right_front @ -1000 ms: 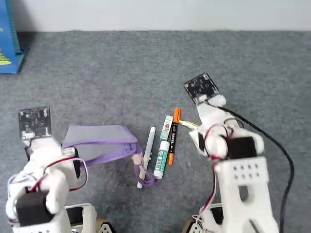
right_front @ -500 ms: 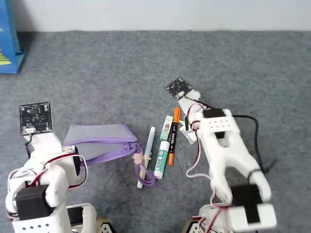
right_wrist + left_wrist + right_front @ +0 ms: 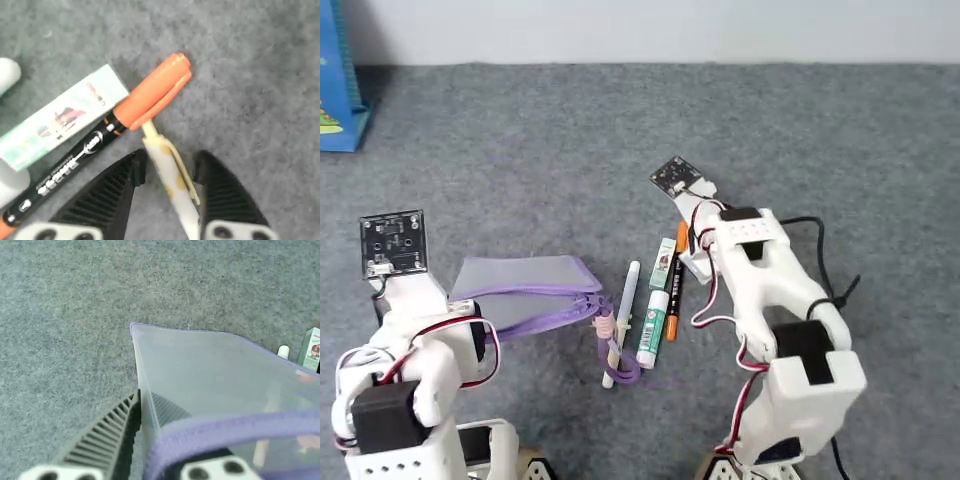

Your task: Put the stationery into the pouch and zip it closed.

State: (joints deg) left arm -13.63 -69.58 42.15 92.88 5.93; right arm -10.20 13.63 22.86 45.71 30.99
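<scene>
right hand: jaws apart, astride cream pen on desk | left hand: clamped on purple pouch, stationery at its 3 o'clock | risk: orange marker touches the pen at its 9 o'clock, so closing may pinch both or roll the pen away

The right gripper has been swung toward nine o'clock, up to the orange marker; its parted jaws have been brought astride a cream pen.
</scene>
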